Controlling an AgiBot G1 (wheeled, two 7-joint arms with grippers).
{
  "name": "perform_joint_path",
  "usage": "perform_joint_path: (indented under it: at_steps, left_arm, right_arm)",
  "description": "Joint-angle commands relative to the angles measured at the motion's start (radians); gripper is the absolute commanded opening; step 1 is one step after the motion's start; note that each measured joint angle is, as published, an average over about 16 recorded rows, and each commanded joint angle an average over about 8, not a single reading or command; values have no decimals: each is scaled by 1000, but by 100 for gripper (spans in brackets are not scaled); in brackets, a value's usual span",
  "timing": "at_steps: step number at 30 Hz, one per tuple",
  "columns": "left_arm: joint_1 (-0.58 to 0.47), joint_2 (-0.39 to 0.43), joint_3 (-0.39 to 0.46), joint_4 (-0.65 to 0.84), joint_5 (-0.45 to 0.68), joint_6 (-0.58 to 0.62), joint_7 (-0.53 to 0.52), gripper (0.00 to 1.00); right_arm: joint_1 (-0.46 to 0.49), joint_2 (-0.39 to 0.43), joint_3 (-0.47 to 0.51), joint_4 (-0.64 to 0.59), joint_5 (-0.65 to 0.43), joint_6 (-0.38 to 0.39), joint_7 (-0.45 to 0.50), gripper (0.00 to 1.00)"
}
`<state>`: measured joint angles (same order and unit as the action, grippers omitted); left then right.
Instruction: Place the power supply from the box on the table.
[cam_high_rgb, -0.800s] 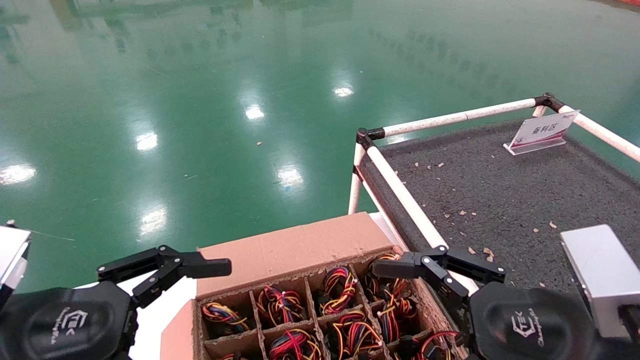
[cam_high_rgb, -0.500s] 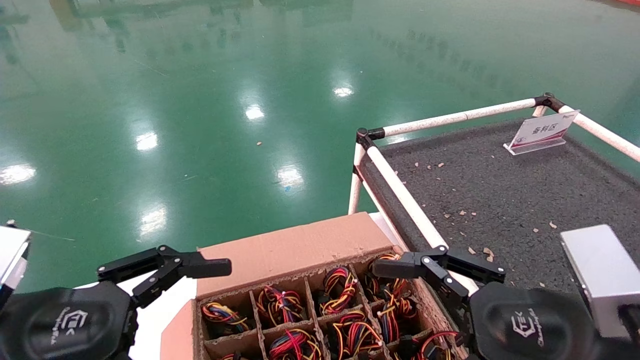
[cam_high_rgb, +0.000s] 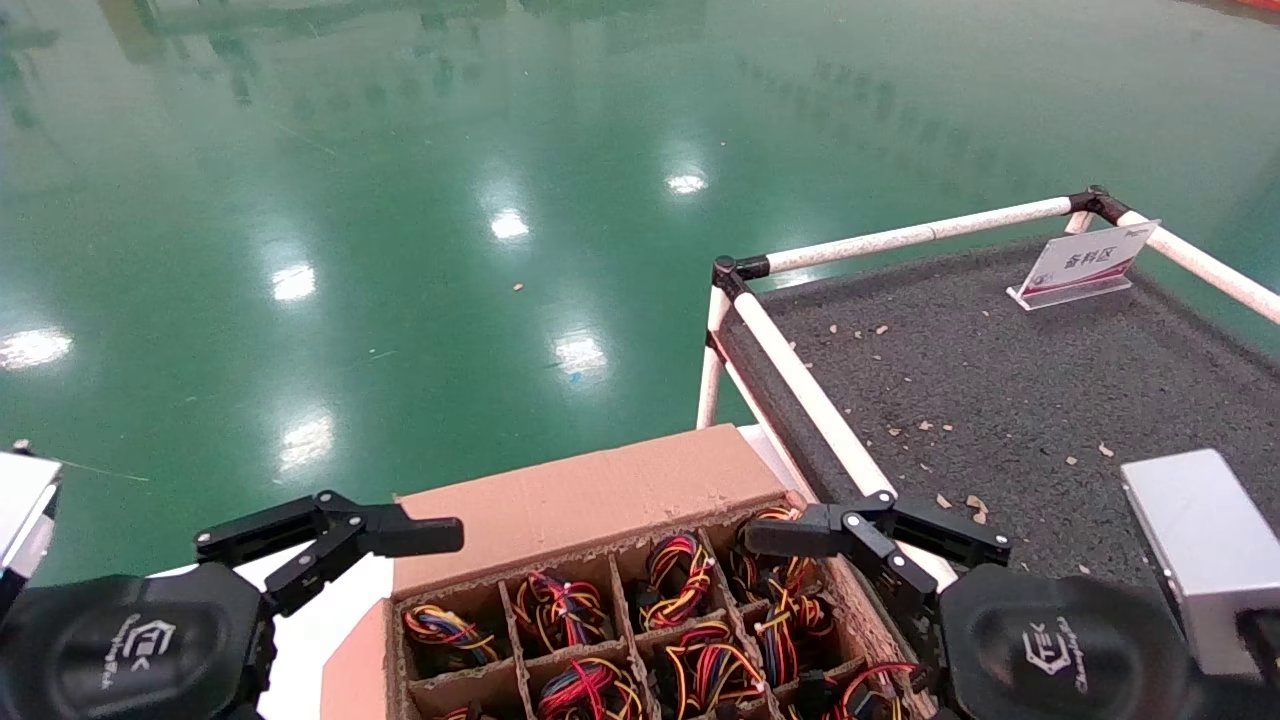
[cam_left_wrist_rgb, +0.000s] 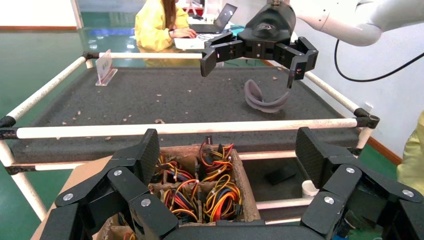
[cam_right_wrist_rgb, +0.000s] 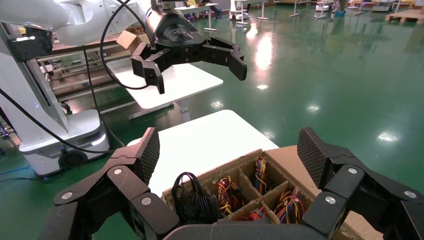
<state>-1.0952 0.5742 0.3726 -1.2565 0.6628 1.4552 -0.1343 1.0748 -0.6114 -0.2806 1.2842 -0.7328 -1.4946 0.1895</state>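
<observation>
Table stood right of box, box cells held wired power supplies, right gripper hovered spread apart over box's right edge, left gripper hovered spread apart left of box.

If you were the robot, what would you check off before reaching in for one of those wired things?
1. Right claw open: ok, jaws spread wide.
2. Right claw over the box: ok, above its corner nearest the table.
3. Left claw out of the way: ok, open, hanging beside the box's other side.
4. A power supply within reach: ok by its wires, which fill the cells; the metal cases themselves are hidden.
5. Room on the table: ok, mostly bare foam with only crumbs, a small sign and a grey strap.
6. Wires free of the dividers: cannot tell.
</observation>
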Motion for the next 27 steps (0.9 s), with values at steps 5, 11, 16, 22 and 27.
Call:
perform_joint_path:
  at_steps: [5, 11, 16, 22, 27]
  left_arm:
    - [0, 0, 0, 0, 0, 0, 0, 0]
    - [0, 0, 0, 0, 0, 0, 0, 0]
    - [0, 0, 0, 0, 0, 0, 0, 0]
    - [0, 0, 0, 0, 0, 0, 0, 0]
    - [0, 0, 0, 0, 0, 0, 0, 0]
  right_arm:
    - [0, 0, 0, 0, 0, 0, 0, 100]
    - [0, 0, 0, 0, 0, 0, 0, 100]
    - [0, 0, 0, 0, 0, 0, 0, 100]
    - [0, 0, 0, 0, 0, 0, 0, 100]
    - [0, 0, 0, 0, 0, 0, 0, 100]
